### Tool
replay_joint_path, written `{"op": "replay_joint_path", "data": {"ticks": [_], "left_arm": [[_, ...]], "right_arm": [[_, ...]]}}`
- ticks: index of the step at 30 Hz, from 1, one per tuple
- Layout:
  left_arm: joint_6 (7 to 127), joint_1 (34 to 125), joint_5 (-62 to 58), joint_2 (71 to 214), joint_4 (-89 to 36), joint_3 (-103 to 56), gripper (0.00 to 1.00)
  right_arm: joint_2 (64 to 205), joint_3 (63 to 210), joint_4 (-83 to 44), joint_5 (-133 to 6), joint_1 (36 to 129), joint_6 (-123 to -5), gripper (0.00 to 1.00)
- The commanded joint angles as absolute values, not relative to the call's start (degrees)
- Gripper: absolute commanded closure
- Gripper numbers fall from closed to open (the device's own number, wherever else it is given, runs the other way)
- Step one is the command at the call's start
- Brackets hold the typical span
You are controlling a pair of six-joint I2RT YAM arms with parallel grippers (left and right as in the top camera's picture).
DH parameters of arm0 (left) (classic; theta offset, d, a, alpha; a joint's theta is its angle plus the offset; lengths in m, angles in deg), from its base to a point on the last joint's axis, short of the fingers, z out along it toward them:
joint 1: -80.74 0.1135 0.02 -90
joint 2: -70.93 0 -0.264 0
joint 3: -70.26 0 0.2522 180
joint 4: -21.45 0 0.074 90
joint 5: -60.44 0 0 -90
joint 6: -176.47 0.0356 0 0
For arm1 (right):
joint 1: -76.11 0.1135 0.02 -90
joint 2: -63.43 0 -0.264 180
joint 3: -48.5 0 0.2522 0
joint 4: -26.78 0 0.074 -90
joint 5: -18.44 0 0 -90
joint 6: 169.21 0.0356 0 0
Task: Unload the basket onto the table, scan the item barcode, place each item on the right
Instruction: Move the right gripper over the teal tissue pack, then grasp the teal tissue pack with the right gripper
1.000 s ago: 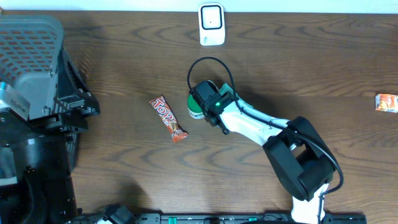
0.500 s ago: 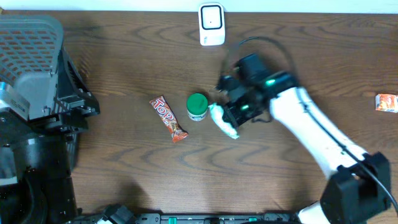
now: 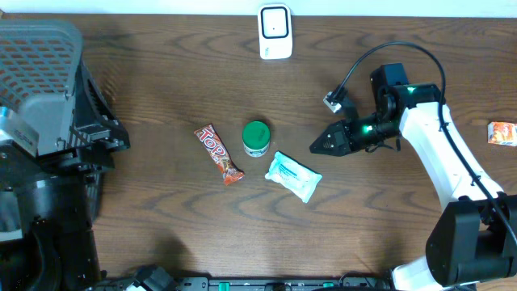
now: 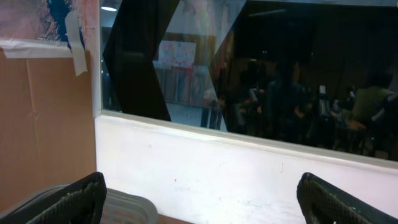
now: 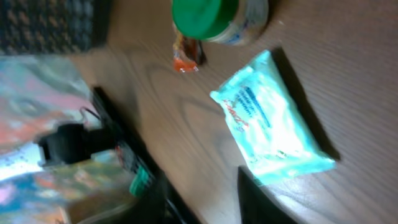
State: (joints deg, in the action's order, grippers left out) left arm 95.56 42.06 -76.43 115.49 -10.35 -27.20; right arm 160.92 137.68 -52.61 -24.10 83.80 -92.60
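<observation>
Risking a missed scan: right gripper (image 3: 317, 147) empty, fingers partly open; could grab wipes packet (image 3: 294, 175) barcode-down, or knock jar (image 3: 257, 138). Left gripper (image 4: 202, 199) wide open, empty.

Dark wood table (image 3: 161, 218) holds candy bar (image 3: 219, 153), green-lidded jar (image 3: 257, 138) just beside it, wipes pack (image 3: 294, 176) near jar, white scanner (image 3: 275, 32) at far edge, small orange packet (image 3: 502, 132) far right.

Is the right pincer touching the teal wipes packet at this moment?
Apart. The overhead view shows bare wood between the right pincer and the teal wipes packet.
</observation>
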Motion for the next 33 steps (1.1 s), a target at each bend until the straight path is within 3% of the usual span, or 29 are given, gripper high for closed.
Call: {"op": "replay_joint_path", "data": {"ticks": [1, 2, 3, 7, 16, 23, 33], "left_arm": [[96.3, 42.2, -76.8, 115.2, -10.3, -27.0, 0.02], [96.3, 42.2, -76.8, 115.2, -10.3, -27.0, 0.02], [96.3, 42.2, -76.8, 115.2, -10.3, -27.0, 0.02], [96.3, 42.2, -76.8, 115.2, -10.3, -27.0, 0.02], [96.3, 42.2, -76.8, 115.2, -10.3, -27.0, 0.02], [96.3, 42.2, -76.8, 115.2, -10.3, -27.0, 0.02], [96.3, 42.2, -76.8, 115.2, -10.3, -27.0, 0.02]], "right_arm": [[161.4, 137.3, -52.5, -27.9, 86.5, -91.9, 0.36], [161.4, 137.3, -52.2, -30.9, 88.0, -91.8, 0.06], [161.4, 137.3, -51.9, -34.8, 89.6, -91.0, 0.01], [161.4, 137.2, -50.8, -55.4, 98.6, -83.9, 0.01], [161.4, 131.9, -43.3, -84.1, 117.2, -76.3, 0.01], [161.5, 122.4, -34.1, -86.3, 121.7, -76.3, 0.01], [163.9, 121.3, -27.6, -86.6, 125.3, -76.7, 0.01]]}}
